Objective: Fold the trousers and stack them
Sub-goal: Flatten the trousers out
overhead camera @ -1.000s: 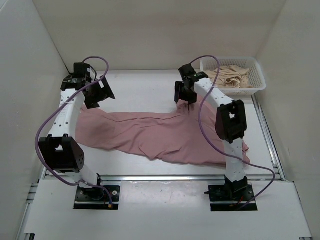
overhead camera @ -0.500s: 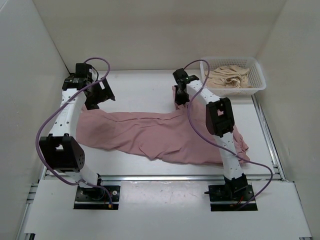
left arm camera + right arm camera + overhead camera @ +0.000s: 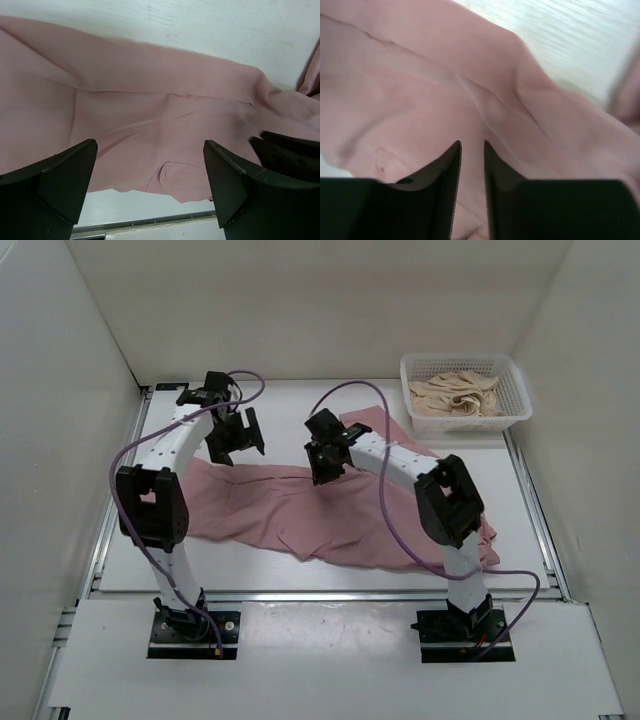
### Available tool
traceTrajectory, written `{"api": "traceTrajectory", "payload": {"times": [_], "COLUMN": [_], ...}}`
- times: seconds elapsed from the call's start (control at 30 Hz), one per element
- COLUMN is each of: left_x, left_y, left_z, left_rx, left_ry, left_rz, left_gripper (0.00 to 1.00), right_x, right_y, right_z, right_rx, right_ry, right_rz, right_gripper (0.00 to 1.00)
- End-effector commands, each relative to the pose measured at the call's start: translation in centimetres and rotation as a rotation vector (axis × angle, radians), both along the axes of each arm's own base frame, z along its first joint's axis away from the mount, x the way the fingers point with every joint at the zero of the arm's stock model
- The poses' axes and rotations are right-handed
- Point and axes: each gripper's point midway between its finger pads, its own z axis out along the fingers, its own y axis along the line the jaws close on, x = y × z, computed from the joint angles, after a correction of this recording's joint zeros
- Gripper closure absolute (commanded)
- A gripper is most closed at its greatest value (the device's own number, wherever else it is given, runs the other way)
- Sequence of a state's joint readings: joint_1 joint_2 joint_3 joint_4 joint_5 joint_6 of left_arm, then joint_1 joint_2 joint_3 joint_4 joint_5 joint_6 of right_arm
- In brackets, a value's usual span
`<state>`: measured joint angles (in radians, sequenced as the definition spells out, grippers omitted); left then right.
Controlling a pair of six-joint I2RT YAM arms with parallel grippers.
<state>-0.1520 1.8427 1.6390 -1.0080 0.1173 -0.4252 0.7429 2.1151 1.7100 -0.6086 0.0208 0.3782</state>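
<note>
The dusty-pink trousers (image 3: 300, 510) lie spread across the middle of the table, from left of centre to the right front. One part is drawn up toward the back centre (image 3: 385, 425). My right gripper (image 3: 325, 462) hangs over the cloth's back edge. In the right wrist view its jaws (image 3: 472, 145) stand almost together with pink fabric (image 3: 420, 90) between and under them. My left gripper (image 3: 235, 438) is open above the left part of the trousers. In the left wrist view its wide-apart fingers (image 3: 150, 145) frame the cloth (image 3: 150, 115) and are empty.
A white plastic basket (image 3: 465, 360) with crumpled beige cloth (image 3: 455, 392) stands at the back right corner. White walls close in the table on the left, back and right. A metal rail (image 3: 330, 595) runs along the front edge.
The right gripper has moved left and toward the centre, and part of the trousers stayed behind at the back. The left gripper has swung right, over the trousers' left part.
</note>
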Motion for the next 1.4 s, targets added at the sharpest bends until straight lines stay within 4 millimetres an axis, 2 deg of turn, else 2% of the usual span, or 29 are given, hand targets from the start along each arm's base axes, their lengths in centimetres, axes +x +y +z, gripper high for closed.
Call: {"api": "traceTrajectory", "payload": {"times": [0.0,0.03,0.07,0.13,0.2,0.23,0.27,0.3,0.33,0.37,0.4,0.43,0.47,0.53,0.57,0.6,0.63,0.67,0.7,0.77,0.9,0.93,1.07,1.1,1.13,1.23,1.27,1.33,1.37], "left_x": [1.4,1.5,2.0,2.1,2.4,2.2,2.0,1.8,1.6,1.4,1.3,0.8,0.6,-0.2,-0.7,-1.3,-2.1,-2.6,-3.2,-3.7,-4.1,-4.1,-4.4,-4.4,-4.4,-4.6,-4.6,-4.5,-4.5], "left_y": [-1.9,-2.6,-2.9,-3.5,-3.5,-3.2,-3.0,-3.0,-3.0,-2.8,-2.3,-2.2,-1.4,0.0,0.5,1.2,2.5,3.1,3.6,4.7,5.2,5.2,5.2,5.2,5.2,5.2,5.2,5.2,5.2], "left_z": [1.4,1.2,1.6,1.0,1.0,1.0,0.7,0.8,1.4,1.6,1.9,1.9,3.0,3.4,4.9,5.2,5.0,6.3,6.4,6.8,7.0,7.0,6.3,6.3,6.3,6.0,6.0,5.8,5.8], "left_rx": [-0.031,-0.031,-0.025,-0.027,-0.025,-0.017,-0.007,-0.013,-0.016,-0.012,-0.013,-0.013,-0.017,-0.049,-0.064,-0.057,-0.039,-0.035,-0.028,-0.014,-0.001,-0.001,0.001,0.001,0.001,0.002,0.002,0.002,0.002], "left_ry": [-0.052,-0.049,-0.064,-0.05,-0.058,-0.055,-0.048,-0.053,-0.065,-0.068,-0.074,-0.071,-0.097,-0.093,-0.128,-0.128,-0.119,-0.156,-0.153,-0.16,-0.162,-0.162,-0.143,-0.142,-0.142,-0.133,-0.133,-0.133,-0.133], "left_rz": [-0.027,-0.041,-0.046,-0.049,-0.037,-0.019,-0.015,-0.004,-0.004,0.012,0.023,0.023,0.041,0.061,0.071,0.076,0.096,0.109,0.112,0.13,0.136,0.136,0.135,0.135,0.135,0.135,0.135,0.135,0.135], "left_gripper": [0.0,0.0,0.0,0.0,0.0,0.0,0.0,0.0,0.0,0.0,0.0,0.0,0.0,0.0,0.0,0.0,0.0,0.0,0.0,0.0,0.0,0.0,0.0,0.0,0.0,0.0,0.0,0.0,0.0], "right_x": [3.5,3.5,4.2,5.5,6.9,7.7,7.4,9.5,10.3,10.8,12.0,13.1,13.8,15.0,16.0,16.4,16.9,17.2,17.6,17.7,17.5,17.1,16.5,16.2,15.9,15.3,15.0,14.9,14.7], "right_y": [-3.6,-5.1,-7.3,-10.6,-11.7,-12.0,-12.3,-11.3,-11.2,-11.0,-11.2,-10.6,-10.8,-11.0,-10.8,-10.9,-11.0,-11.0,-10.4,-10.5,-11.5,-11.0,-10.7,-10.0,-9.1,-6.5,-5.2,-2.8,-1.9], "right_z": [8.4,8.2,10.6,11.2,11.4,11.2,8.0,10.4,10.0,7.2,7.1,8.0,6.3,6.0,5.7,5.4,4.1,3.7,3.9,1.4,-1.4,-2.8,-5.3,-6.2,-6.6,-6.3,-5.6,-2.7,-1.6], "right_rx": [0.103,0.104,0.149,0.145,0.106,0.078,-0.012,-0.002,-0.026,-0.072,-0.08,-0.062,-0.082,-0.081,-0.082,-0.089,-0.111,-0.149,-0.159,-0.214,-0.277,-0.287,-0.323,-0.321,-0.282,-0.181,-0.135,-0.03,-0.007], "right_ry": [-0.211,-0.221,-0.258,-0.28,-0.28,-0.271,-0.173,-0.227,-0.222,-0.166,-0.18,-0.205,-0.177,-0.186,-0.208,-0.213,-0.206,-0.227,-0.252,-0.238,-0.208,-0.188,-0.155,-0.14,-0.113,-0.08,-0.079,-0.104,-0.123], "right_rz": [-0.147,-0.185,-0.255,-0.331,-0.33,-0.32,-0.294,-0.259,-0.25,-0.236,-0.243,-0.245,-0.252,-0.29,-0.3,-0.306,-0.326,-0.339,-0.342,-0.337,-0.366,-0.362,-0.333,-0.306,-0.283,-0.201,-0.175,-0.118,-0.103], "right_gripper": [0.68,0.59,0.48,0.39,0.39,0.38,0.38,0.38,0.36,0.36,0.31,0.27,0.24,0.2,0.2,0.2,0.2,0.2,0.22,0.22,0.28,0.32,0.41,0.45,0.55,0.74,0.91,1.0,1.0]}}
